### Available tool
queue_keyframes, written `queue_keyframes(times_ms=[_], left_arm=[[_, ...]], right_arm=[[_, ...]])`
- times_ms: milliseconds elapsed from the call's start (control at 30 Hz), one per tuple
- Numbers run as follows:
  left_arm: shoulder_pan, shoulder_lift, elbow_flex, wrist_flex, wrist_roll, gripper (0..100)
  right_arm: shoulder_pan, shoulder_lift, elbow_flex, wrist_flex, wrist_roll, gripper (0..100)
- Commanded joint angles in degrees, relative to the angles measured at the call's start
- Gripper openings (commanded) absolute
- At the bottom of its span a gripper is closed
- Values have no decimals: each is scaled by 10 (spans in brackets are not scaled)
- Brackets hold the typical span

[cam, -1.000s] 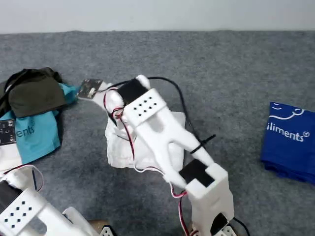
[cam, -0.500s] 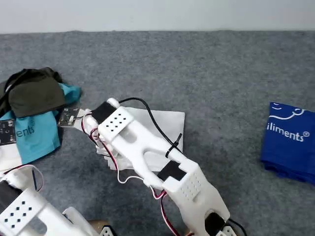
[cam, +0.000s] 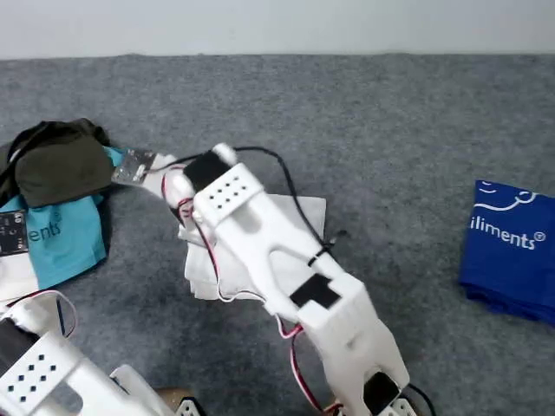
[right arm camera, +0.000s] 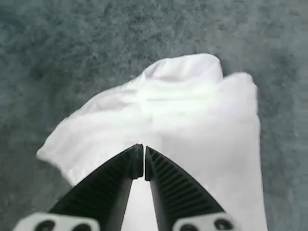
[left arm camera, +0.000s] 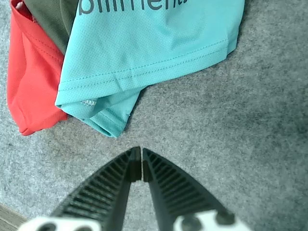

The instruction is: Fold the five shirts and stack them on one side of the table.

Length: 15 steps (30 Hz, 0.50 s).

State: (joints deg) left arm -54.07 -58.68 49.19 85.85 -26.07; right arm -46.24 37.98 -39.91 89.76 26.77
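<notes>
Left gripper (left arm camera: 137,166) is down at the near edge, jaws pressed together over bare carpet (left arm camera: 250,120), with the teal shirt (left arm camera: 154,48) just past its tips. Right gripper (right arm camera: 139,161), jaws together too, hangs straight over the white shirt (right arm camera: 192,120) mid-table, so that arm looks the nearer. The shirt's long axis runs left to right, and the folded blue shirt (cam: 512,243) lies well apart on the right.

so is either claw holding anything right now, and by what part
Nothing looks held. The left claw is shut over the grey felt table; the right claw is shut over the crumpled white fabric shirt, no cloth visibly pinched.
</notes>
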Motion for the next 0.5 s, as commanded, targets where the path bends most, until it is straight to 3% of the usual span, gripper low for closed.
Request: queue_keyframes(times_ms=[0, 133, 367, 467], left_arm=[[0, -11, -25, -1, 5, 16], [0, -11, -27, -1, 5, 16], [-1, -11, -28, -1, 5, 16], [0, -11, -28, -1, 5, 16]], right_arm=[[-25, 24, -28, -39, 0, 9], [-52, 30, -29, -19, 0, 9], [-38, -42, -58, 125, 0, 9], [-32, -65, -41, 131, -20, 9]])
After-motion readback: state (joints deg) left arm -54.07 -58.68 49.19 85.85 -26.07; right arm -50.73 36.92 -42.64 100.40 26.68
